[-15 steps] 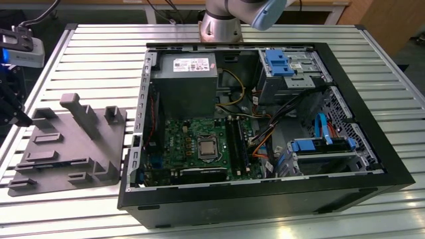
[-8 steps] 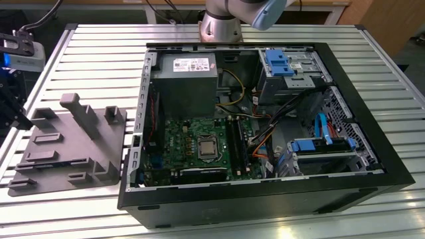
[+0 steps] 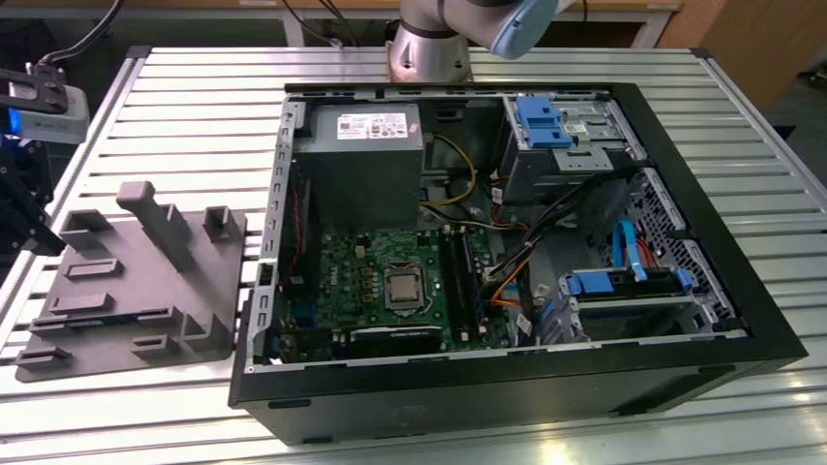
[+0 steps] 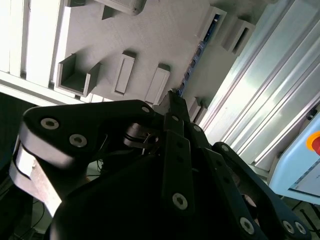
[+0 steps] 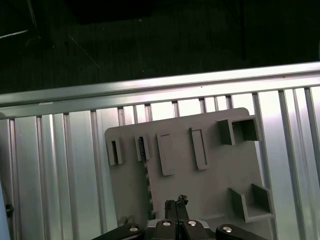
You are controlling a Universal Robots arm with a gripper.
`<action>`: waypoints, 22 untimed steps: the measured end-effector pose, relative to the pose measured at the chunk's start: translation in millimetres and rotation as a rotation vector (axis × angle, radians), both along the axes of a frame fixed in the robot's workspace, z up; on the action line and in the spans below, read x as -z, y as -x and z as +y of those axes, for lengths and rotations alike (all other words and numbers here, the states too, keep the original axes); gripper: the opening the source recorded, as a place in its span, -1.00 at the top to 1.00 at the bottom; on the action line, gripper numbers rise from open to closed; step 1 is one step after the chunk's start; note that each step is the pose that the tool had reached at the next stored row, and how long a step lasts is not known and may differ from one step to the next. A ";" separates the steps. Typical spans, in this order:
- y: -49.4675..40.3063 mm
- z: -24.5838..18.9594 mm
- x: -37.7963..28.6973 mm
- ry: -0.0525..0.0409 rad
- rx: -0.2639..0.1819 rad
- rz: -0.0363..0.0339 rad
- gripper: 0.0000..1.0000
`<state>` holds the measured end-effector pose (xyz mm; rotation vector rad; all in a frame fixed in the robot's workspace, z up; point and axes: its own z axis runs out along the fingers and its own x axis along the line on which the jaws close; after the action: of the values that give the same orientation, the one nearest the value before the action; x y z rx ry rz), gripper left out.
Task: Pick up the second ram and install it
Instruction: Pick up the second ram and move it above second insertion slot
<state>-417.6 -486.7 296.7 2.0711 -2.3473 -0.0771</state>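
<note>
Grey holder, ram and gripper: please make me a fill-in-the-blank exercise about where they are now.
In the exterior view, the grey holder lies to the exterior view's ____ of the open computer case.
The second ram, on edge in the holder, is ____ in colour.
The gripper hangs over the ____, not the case.
Missing words: left; blue; holder.

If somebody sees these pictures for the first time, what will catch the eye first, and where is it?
The open computer case lying on the slatted table, green motherboard exposed, stands out at the exterior view's centre and right. At that view's left lies a grey fixture tray. In both wrist views the black gripper, shut, hovers over this tray near the thin blue ram stick set on edge in it.
</note>
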 end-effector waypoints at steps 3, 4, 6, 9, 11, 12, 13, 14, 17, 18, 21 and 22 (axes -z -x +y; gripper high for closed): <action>0.0 0.0 0.7 -0.0001 0.000 -0.0002 0.79; 0.0 0.0 1.1 -0.0001 0.000 -0.0002 0.79; 0.0 0.0 2.0 0.0000 0.000 0.0000 0.79; 0.0 -0.1 3.4 0.0000 0.000 0.0001 0.79; 0.0 -0.1 4.1 0.0001 0.000 0.0001 0.79; 0.0 -0.1 4.5 0.0000 0.000 0.0000 0.79; 0.0 -0.1 4.8 0.0000 0.000 0.0000 0.79; 0.0 -0.1 5.2 -0.0001 0.000 -0.0001 0.79; 0.0 -0.1 6.3 0.0000 0.000 -0.0001 0.79; 0.0 -0.1 6.8 -0.0001 0.000 -0.0001 0.79; 0.0 -0.1 7.8 0.0000 0.000 0.0001 0.79; 0.0 -0.1 8.1 0.0000 0.000 0.0000 0.79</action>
<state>-417.6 -486.8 288.6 2.0711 -2.3472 -0.0771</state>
